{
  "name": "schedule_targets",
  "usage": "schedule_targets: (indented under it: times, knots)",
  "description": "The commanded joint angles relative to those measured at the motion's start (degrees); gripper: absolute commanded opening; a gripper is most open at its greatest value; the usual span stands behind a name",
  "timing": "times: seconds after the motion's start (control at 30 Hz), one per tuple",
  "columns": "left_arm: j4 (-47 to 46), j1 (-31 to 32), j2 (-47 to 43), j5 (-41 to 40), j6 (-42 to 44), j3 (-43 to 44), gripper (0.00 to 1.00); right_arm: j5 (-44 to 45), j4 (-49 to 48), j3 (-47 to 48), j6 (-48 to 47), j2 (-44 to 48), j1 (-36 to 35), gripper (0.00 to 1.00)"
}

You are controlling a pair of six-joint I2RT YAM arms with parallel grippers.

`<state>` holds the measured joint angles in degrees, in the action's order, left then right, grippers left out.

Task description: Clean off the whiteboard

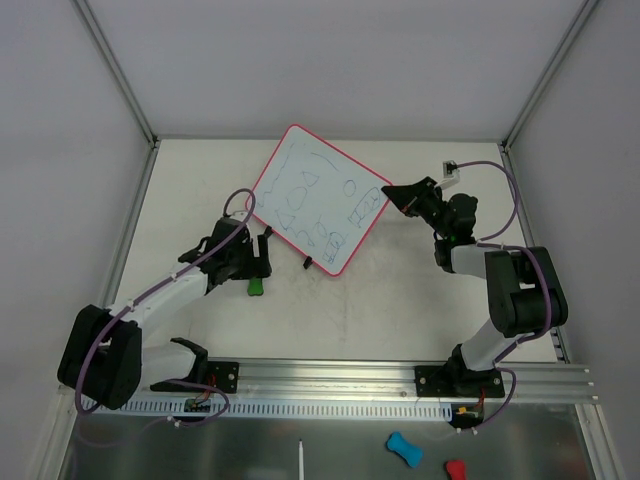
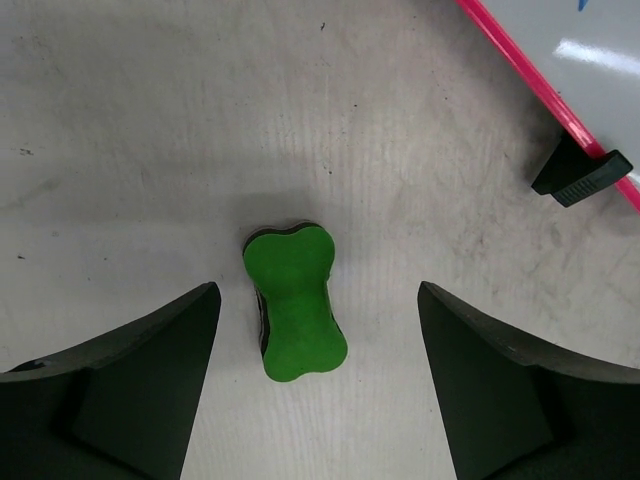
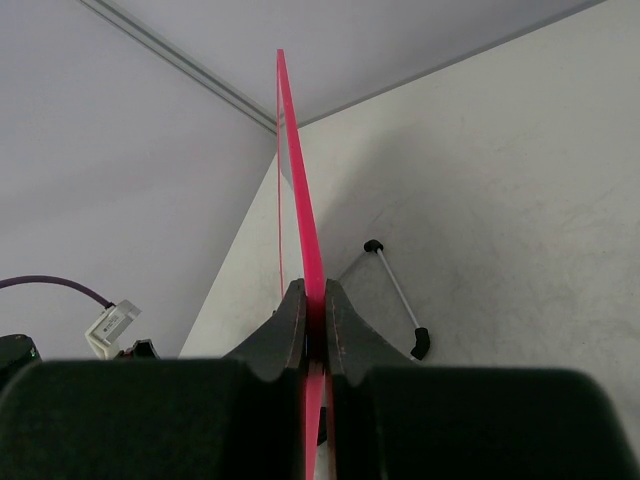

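One green bone-shaped eraser could be shoved toward 3 o'clock by uneven closing of the open left gripper, while the pink-framed whiteboard is clamped by the right gripper.

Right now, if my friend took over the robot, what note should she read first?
Left hand: open, either side of the green eraser lying on the table, not gripping it.
Right hand: shut on the pink edge of the whiteboard.
Done: board gripped.
Left to do: grab the eraser, then wipe off the scribbles that cover the board.
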<state>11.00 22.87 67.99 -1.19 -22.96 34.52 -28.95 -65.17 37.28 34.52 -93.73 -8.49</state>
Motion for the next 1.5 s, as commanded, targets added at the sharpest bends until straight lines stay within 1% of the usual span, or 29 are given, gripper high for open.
schedule_targets:
  times: [0.0, 0.13, 0.27, 0.3, 0.43, 0.63, 0.87, 0.93, 1.4, 1.47]
  knots:
    - [4.11, 0.68, 1.45, -3.64, 0.64, 2.39, 0.8, 0.56, -1.72, 0.87, -1.74, -0.04, 0.05, 0.0]
    - [5.78, 0.68, 2.94, -3.99, 0.46, 3.44, 0.79, 0.47, -1.98, 0.87, -1.65, -0.13, 0.05, 0.0]
    - [7.19, 0.68, 5.57, -3.82, -0.59, 4.15, 0.75, 0.3, -2.68, 0.87, -1.21, -0.57, 0.05, 0.0]
    - [7.1, 0.68, 5.84, -3.64, -0.77, 4.15, 0.72, 0.21, -2.95, 0.87, -1.21, -0.66, 0.05, 0.0]
    - [7.1, 0.59, 6.54, -2.5, -1.12, 4.32, 0.67, 0.03, -3.04, 0.96, -1.04, -0.75, 0.14, 0.0]
    - [7.19, 1.12, 9.27, -1.18, -1.12, 5.46, 0.64, -0.05, -3.39, 1.13, -0.69, -1.19, 0.05, 0.0]
    - [7.98, 2.7, 11.73, -2.59, -1.56, 7.13, 0.6, -0.14, -3.56, 1.22, -0.68, -1.36, 0.05, 0.0]
    - [8.42, 3.05, 12.08, -3.37, -1.65, 7.57, 0.57, -0.23, -3.74, 1.22, -0.6, -1.36, 0.14, 0.0]
    - [9.3, 3.67, 13.57, -5.84, -1.82, 8.28, 0.53, -0.41, -4.44, 1.13, -0.16, -1.8, 0.05, 0.0]
    - [9.3, 3.76, 13.93, -6.01, -2.0, 8.37, 0.5, -0.41, -4.53, 1.13, -0.16, -1.8, 0.05, 0.0]
